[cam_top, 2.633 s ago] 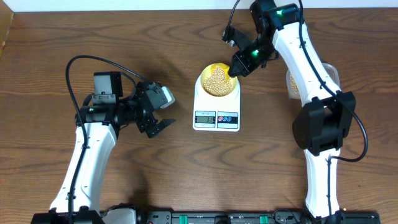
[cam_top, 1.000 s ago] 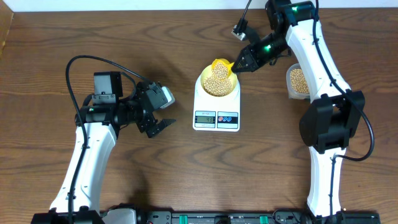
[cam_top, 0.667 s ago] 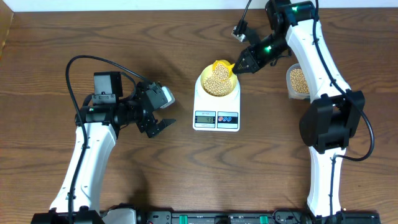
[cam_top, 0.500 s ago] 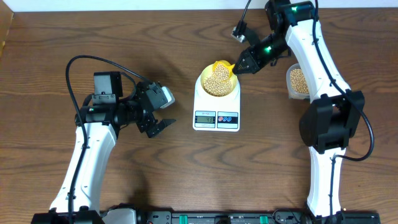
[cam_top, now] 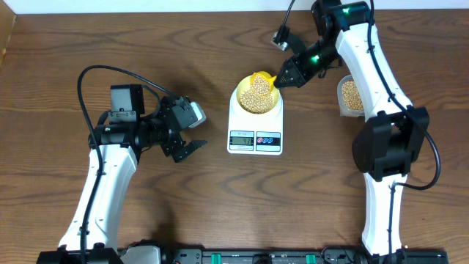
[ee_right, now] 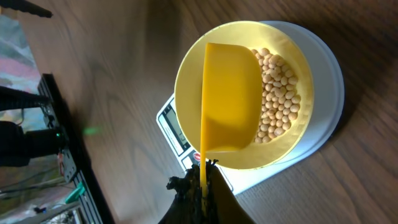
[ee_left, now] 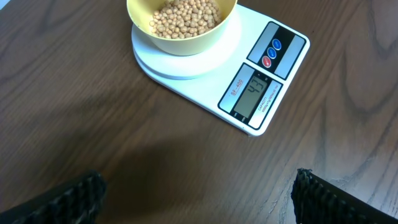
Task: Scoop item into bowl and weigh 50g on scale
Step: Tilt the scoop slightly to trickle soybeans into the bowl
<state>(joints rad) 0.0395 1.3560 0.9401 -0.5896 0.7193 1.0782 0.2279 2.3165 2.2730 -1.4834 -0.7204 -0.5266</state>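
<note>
The pale yellow bowl [cam_top: 256, 93] sits on the white scale [cam_top: 255, 136] and holds tan beans [cam_top: 254, 97]. In the left wrist view the bowl [ee_left: 180, 38] with beans [ee_left: 185, 15] stands on the scale [ee_left: 261, 87], whose display reads about 43. My right gripper [cam_top: 288, 74] is shut on the handle of a bright yellow scoop [cam_top: 263, 79]. In the right wrist view the scoop [ee_right: 229, 99] is tipped over the bowl [ee_right: 286, 140], beside the beans [ee_right: 277, 93]. My left gripper [cam_top: 192, 143] is open and empty, left of the scale.
A clear plastic tub [cam_top: 350, 95] with more beans stands at the right, behind my right arm. Cables loop near both arms. The table's rear edge meets a white wall.
My right gripper lifted and shifted right from the bowl's far rim, then held the scoop still over the bowl's right rim. The left arm has not moved.
</note>
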